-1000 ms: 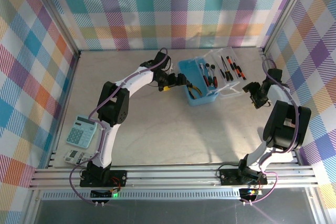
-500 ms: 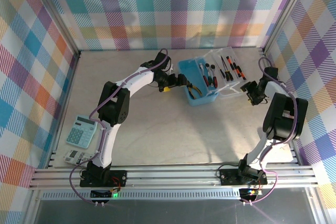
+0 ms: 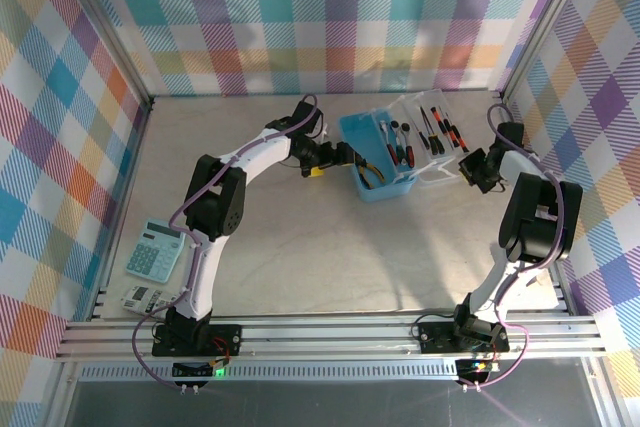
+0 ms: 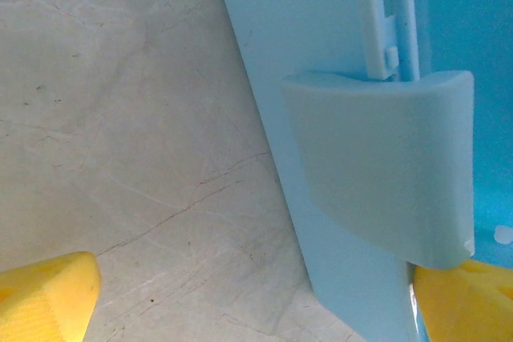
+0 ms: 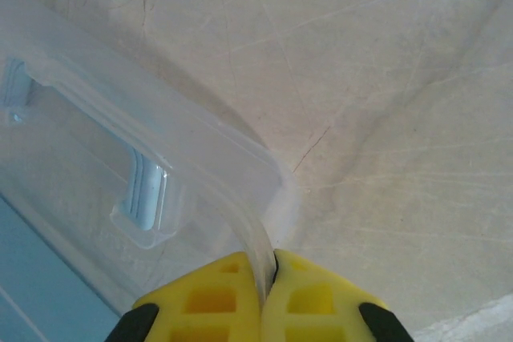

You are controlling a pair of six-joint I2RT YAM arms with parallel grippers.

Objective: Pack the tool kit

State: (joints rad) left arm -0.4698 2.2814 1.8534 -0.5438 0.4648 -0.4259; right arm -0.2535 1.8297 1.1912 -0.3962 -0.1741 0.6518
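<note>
Right wrist, lid clamped in right end effector

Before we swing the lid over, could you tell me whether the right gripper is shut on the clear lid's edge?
Yes, the right gripper is pinched tight on the thin edge of the clear lid, with no gap showing.

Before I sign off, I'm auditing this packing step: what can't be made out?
Left wrist view: bottom edge cuts off the fingers of the left tool; right edge, inside the blue case.
Right wrist view: fingers of the right tool hide how deep it grips the clear lid.
</note>
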